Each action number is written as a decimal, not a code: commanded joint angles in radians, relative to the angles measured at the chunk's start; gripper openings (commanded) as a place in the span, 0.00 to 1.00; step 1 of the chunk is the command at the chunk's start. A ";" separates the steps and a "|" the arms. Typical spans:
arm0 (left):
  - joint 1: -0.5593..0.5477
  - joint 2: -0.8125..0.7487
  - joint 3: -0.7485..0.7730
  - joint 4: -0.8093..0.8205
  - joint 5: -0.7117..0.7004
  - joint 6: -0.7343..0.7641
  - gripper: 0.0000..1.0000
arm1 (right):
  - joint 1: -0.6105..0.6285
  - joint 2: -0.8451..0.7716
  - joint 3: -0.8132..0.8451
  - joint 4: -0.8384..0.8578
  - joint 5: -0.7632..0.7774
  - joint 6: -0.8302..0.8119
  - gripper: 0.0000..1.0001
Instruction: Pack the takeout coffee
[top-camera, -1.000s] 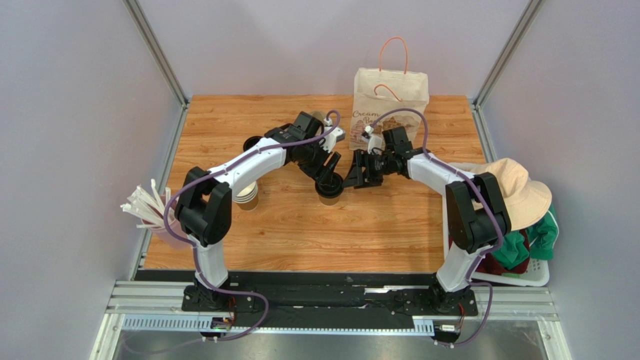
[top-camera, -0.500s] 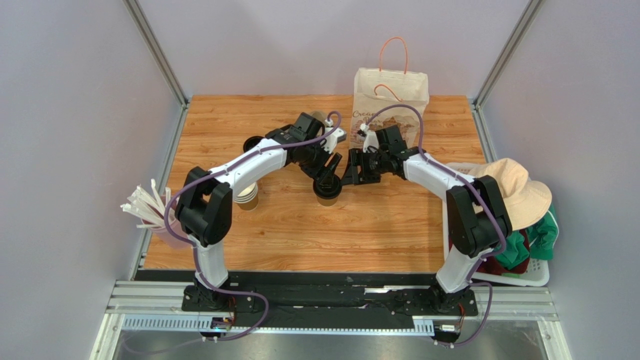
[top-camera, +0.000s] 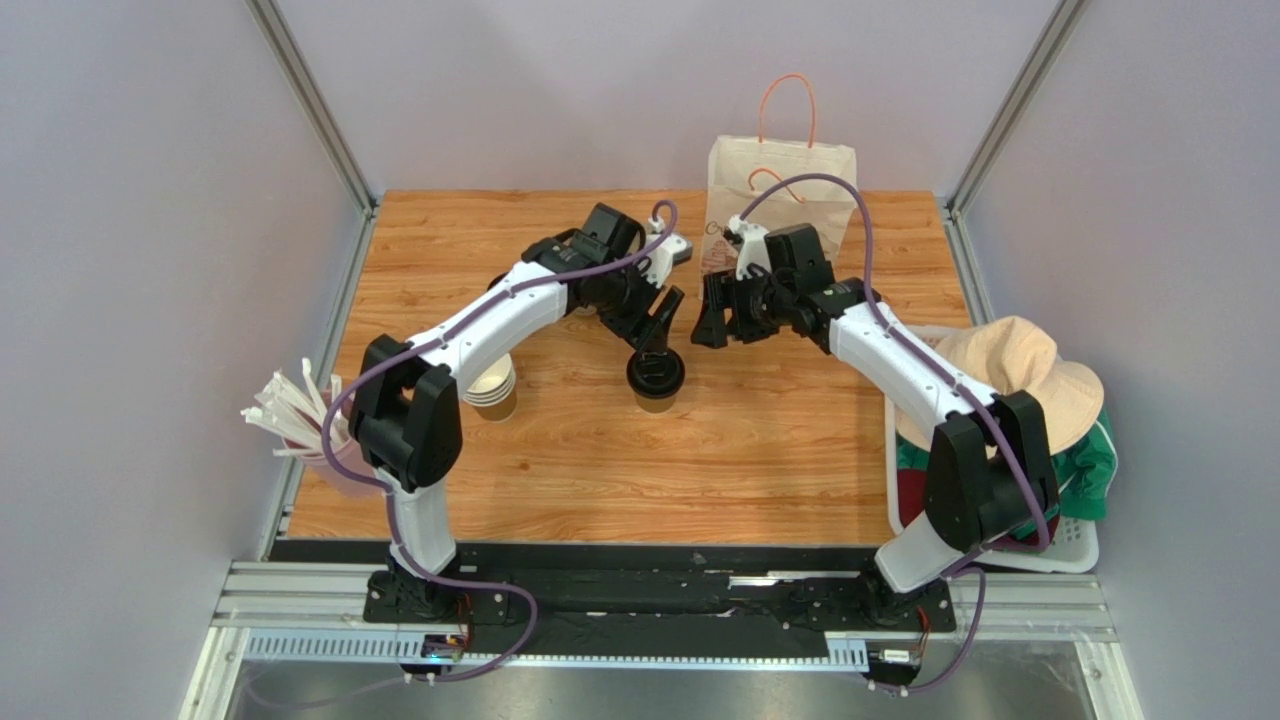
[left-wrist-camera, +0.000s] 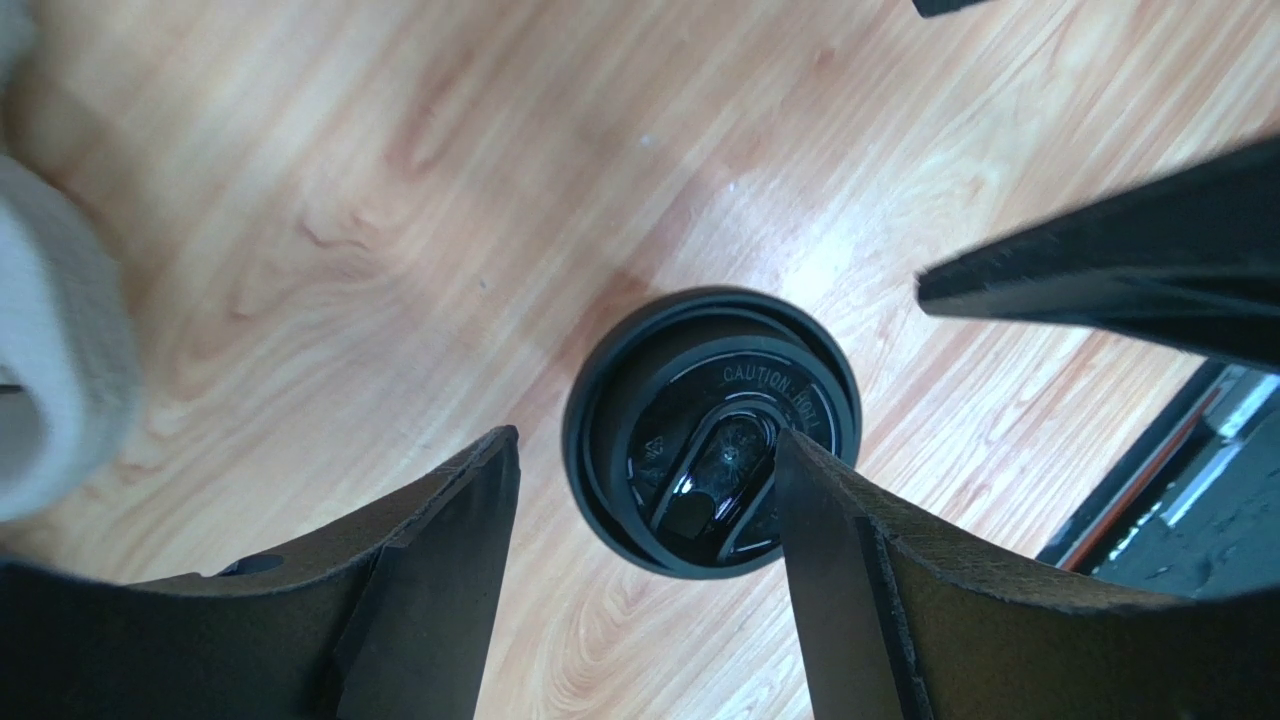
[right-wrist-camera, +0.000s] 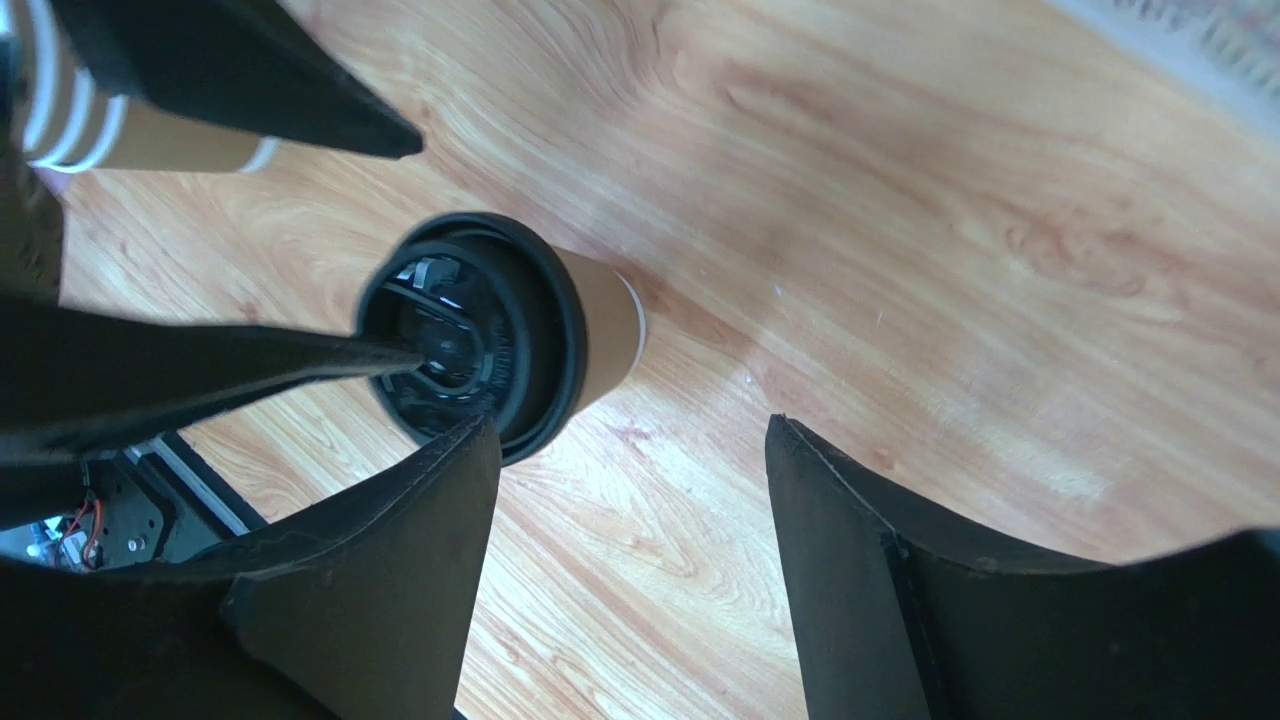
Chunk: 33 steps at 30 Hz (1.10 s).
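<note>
Takeout coffee (top-camera: 655, 375) stands alone now, both the left gripper (top-camera: 655, 327) and right gripper (top-camera: 706, 332) having lifted away, jaws apart.

from the left wrist, the takeout coffee (left-wrist-camera: 711, 428) hides its paper wall under its top; a blurred white shape (left-wrist-camera: 60, 345) at nine o'clock runs off the edge. the right arm (top-camera: 887, 353) hides the lower front of the paper bag (top-camera: 781, 168).

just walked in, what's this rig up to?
Packing a takeout coffee. The lidded cup stands upright in the middle of the table, and neither arm holds it. The left tool hovers open right over its lid. The right tool is open too, off to the cup's side. The paper bag stands at the far edge, and the cup is not in it yet.
</note>
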 joint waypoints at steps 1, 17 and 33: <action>0.034 -0.019 0.108 -0.033 0.057 -0.008 0.73 | 0.001 -0.083 0.061 -0.021 0.001 -0.055 0.70; 0.270 -0.153 -0.104 0.070 0.087 -0.057 0.73 | 0.259 0.070 0.298 -0.141 0.214 -0.030 0.64; 0.448 -0.361 -0.095 0.058 0.053 -0.046 0.73 | 0.421 0.204 0.412 -0.279 0.455 0.054 0.39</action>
